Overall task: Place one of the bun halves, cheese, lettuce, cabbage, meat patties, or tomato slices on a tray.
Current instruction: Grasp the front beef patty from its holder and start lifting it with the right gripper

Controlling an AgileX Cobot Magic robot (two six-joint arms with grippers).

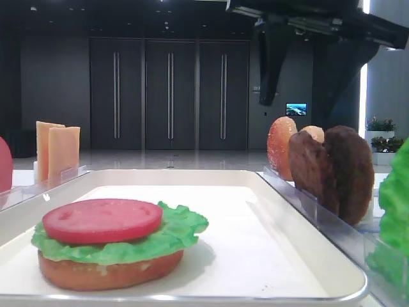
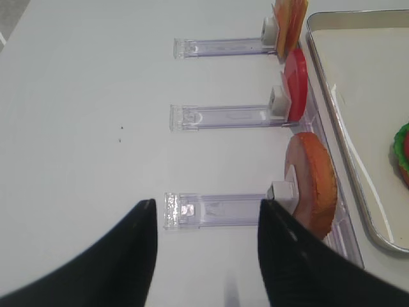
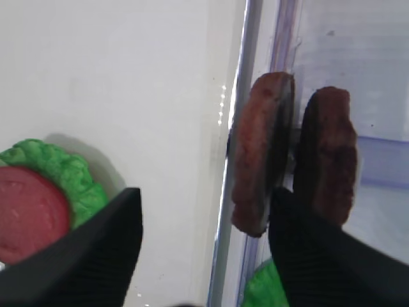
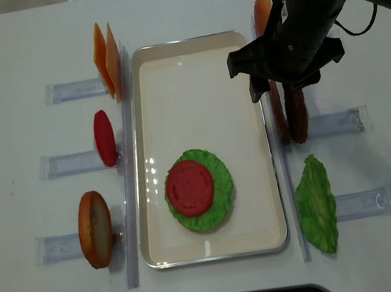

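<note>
Right tool [image 3: 204, 246] spread wide above the meat patties [image 3: 294, 160], holding nothing.

The two patties stand on edge in a clear rack [image 4: 326, 125] just right of the tray [image 4: 193, 74], a posture that likely lets one finger drop on each side of a disc. On the tray a bun half [image 1: 108, 268], lettuce [image 1: 172, 236] and tomato slice [image 1: 102, 219] lie stacked flat. The left tool [image 2: 204, 249], also open and empty, hangs over the worktop [image 2: 83, 96] by the upright bun half [image 2: 313, 182].
</note>
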